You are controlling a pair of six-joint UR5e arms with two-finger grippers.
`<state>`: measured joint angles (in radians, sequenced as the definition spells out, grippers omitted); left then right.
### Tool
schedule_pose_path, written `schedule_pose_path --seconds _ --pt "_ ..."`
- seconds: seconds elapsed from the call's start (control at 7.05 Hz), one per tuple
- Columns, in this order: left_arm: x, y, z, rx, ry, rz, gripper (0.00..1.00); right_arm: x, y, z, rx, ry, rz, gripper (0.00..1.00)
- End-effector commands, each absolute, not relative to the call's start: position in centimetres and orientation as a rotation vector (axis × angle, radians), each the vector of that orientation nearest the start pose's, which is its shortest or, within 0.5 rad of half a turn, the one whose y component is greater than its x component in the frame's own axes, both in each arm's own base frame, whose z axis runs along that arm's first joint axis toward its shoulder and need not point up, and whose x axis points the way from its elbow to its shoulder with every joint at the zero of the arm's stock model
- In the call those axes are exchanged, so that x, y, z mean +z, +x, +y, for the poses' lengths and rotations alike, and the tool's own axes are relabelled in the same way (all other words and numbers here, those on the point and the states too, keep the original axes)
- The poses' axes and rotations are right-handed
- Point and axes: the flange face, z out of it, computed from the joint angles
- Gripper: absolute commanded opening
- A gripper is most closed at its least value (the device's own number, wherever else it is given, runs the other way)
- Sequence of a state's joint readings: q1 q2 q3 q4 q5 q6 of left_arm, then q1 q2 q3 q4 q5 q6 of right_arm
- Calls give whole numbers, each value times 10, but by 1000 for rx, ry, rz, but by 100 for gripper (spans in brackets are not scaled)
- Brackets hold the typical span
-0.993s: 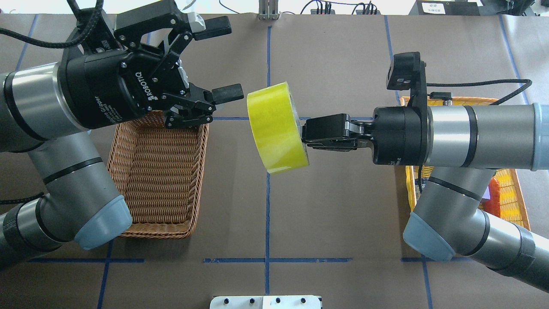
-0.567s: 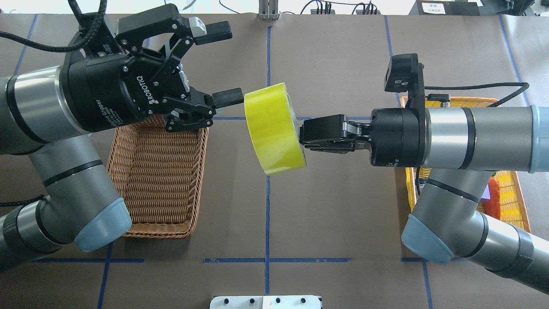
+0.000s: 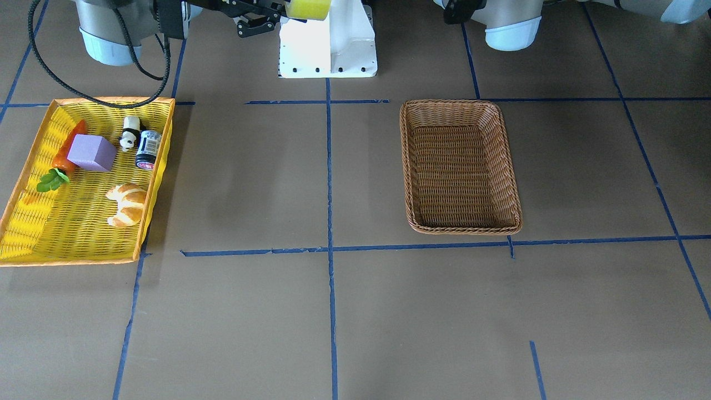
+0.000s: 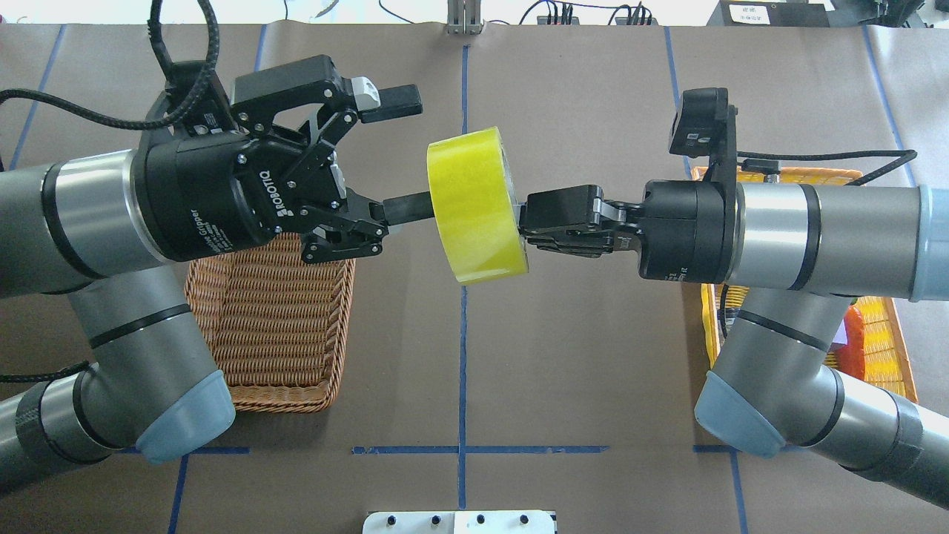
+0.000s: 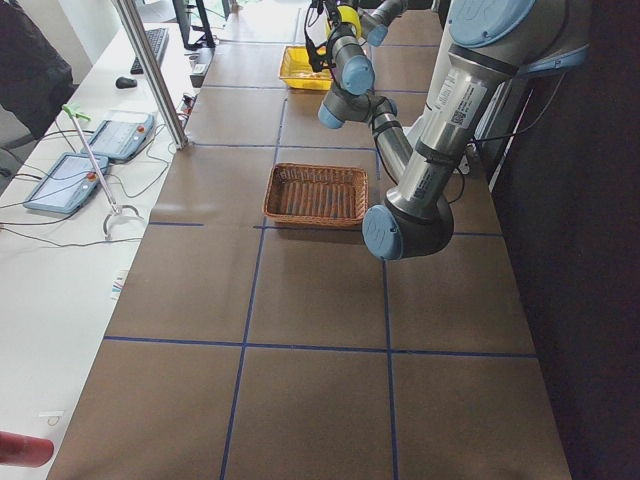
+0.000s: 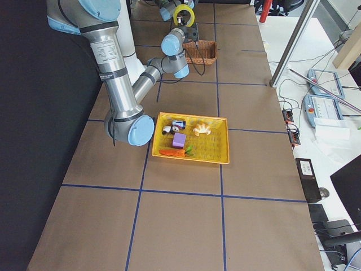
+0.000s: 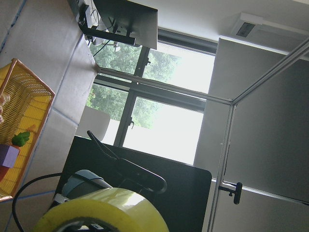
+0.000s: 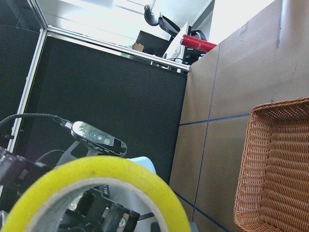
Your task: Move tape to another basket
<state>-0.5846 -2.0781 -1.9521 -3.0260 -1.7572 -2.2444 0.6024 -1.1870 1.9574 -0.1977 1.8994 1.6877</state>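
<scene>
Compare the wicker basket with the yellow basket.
The wicker basket is brown and empty; the yellow basket holds a carrot, a purple block and a croissant, among others. The wicker basket is smaller than the yellow basket. Both are rectangular, woven and sit on the table.

The tape (image 7: 104, 212) is showing at 6 o'clock, its yellow band arching along the frame's lower edge. A yellow basket (image 7: 26, 99) is sitting at 9 o'clock, holding a purple block (image 7: 6, 155) and green leaves (image 7: 20, 139). A dark monitor (image 7: 128, 21) is hanging at 11 o'clock.
</scene>
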Motion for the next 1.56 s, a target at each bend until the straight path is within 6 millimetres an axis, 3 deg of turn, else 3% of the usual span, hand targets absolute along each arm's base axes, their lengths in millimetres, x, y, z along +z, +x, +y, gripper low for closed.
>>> schedule_pose_path --seconds 0.0,0.57,0.71,0.85,0.99,1.13,1.28,1.42 --pt "83 321 -333 -402 -279 2369 100 149 -329 -347 88 321 -2086 0" --pt "74 318 -338 -489 -316 2413 97 143 -347 -332 147 315 -2115 0" --pt "75 319 -338 -491 -316 2411 58 143 -350 -330 151 311 -2115 0" --pt "75 320 -338 -489 -318 2411 28 143 -351 -329 148 309 -2116 0" --pt "75 319 -337 -483 -313 2417 5 143 -353 -327 145 301 -2119 0" --pt "75 319 -338 -481 -309 2419 0 142 -354 -326 142 298 -2122 1" --pt "75 320 -338 -482 -309 2418 0 141 -354 -326 140 298 -2125 18" --pt "75 320 -338 -482 -309 2417 0 141 -354 -326 139 299 -2126 54"
